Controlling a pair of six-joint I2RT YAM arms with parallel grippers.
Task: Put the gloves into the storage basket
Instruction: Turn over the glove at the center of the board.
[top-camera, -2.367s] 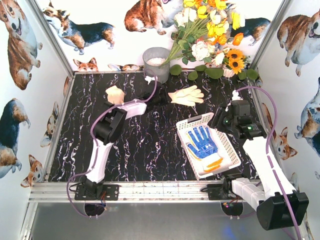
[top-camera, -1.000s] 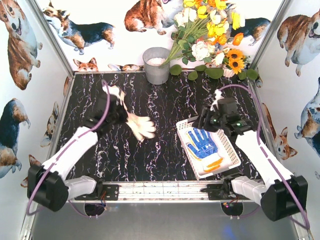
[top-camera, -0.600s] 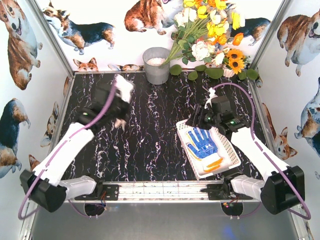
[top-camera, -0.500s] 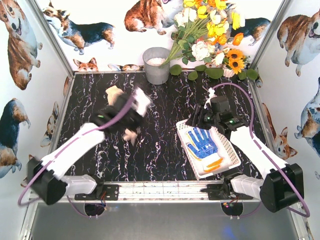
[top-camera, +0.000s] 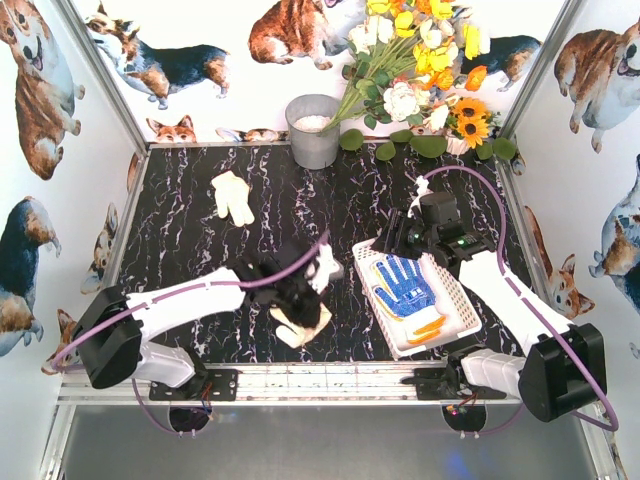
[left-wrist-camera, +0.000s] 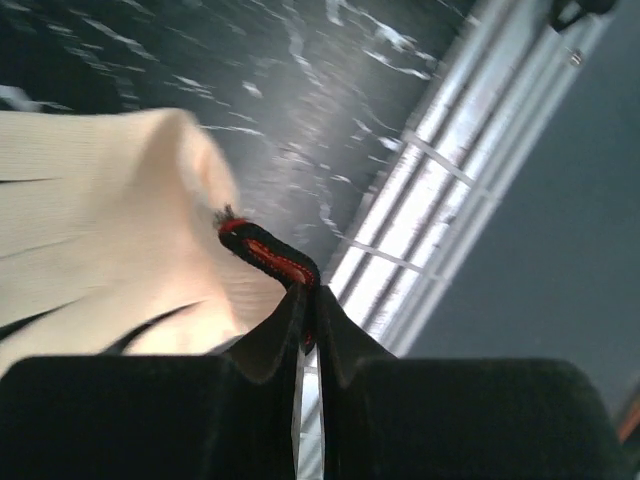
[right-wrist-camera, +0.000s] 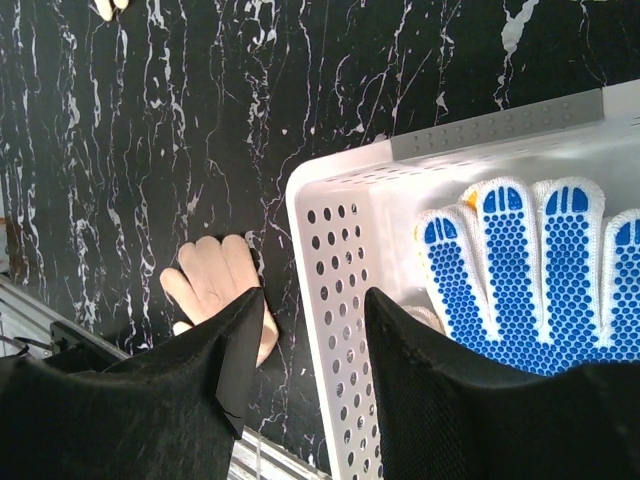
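My left gripper (top-camera: 303, 292) is shut on the red-and-black-edged cuff (left-wrist-camera: 268, 254) of a cream glove (top-camera: 303, 323). The glove (left-wrist-camera: 100, 230) hangs near the table's front edge, left of the storage basket (top-camera: 372, 253). The white basket holds a blue-dotted glove (top-camera: 404, 283) lying over a yellow-palmed glove with an orange cuff (top-camera: 431, 326). My right gripper (top-camera: 398, 238) is open and empty over the basket's far left corner. In its own view my right gripper (right-wrist-camera: 314, 300) has one jaw on each side of the perforated wall (right-wrist-camera: 335, 250). Another cream glove (top-camera: 233, 196) lies at the far left.
A grey metal bucket (top-camera: 314, 130) stands at the back middle, and a bunch of flowers (top-camera: 425, 70) leans from it to the back right. The aluminium frame rail (top-camera: 330, 380) runs along the table's front edge.
My left arm has swung from the back middle to the front middle, carrying the cream glove. My right gripper has shifted slightly left to the basket's far corner and then stayed.
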